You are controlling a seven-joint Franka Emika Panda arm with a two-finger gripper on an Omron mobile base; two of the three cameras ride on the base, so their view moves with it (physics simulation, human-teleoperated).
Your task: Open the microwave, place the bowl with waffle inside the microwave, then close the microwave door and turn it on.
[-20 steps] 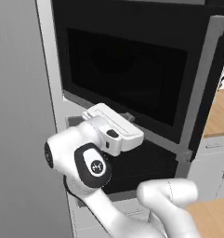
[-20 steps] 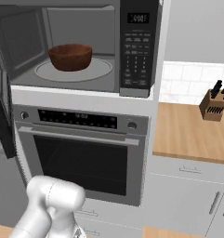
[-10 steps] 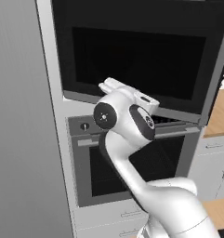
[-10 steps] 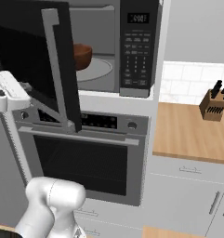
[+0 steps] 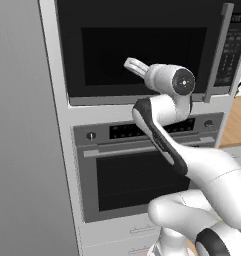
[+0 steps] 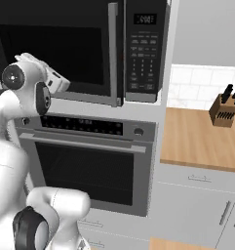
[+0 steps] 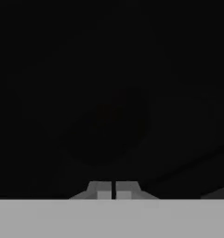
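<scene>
The microwave (image 6: 141, 49) is set in the cabinet above the oven, its keypad panel (image 5: 235, 45) on the right. The microwave door (image 5: 142, 50) is almost shut, and its tall grey handle (image 6: 114, 53) stands beside the keypad. My gripper (image 5: 129, 63) is shut, with its tips against the dark window of the door (image 6: 55, 46). In the hand view the two fingertips (image 7: 104, 191) sit close together against blackness. The bowl is hidden behind the door.
Below the microwave is a steel oven (image 5: 142, 170) with a horizontal handle bar (image 6: 85, 142) and knobs. A wooden counter (image 6: 202, 136) with a knife block (image 6: 224, 110) lies to the right. A tall grey panel (image 5: 22, 150) stands to the left.
The microwave door has swung from wide open to nearly shut, with my arm following it in toward the front. The bowl, seen inside a second ago, is now covered by the door.
</scene>
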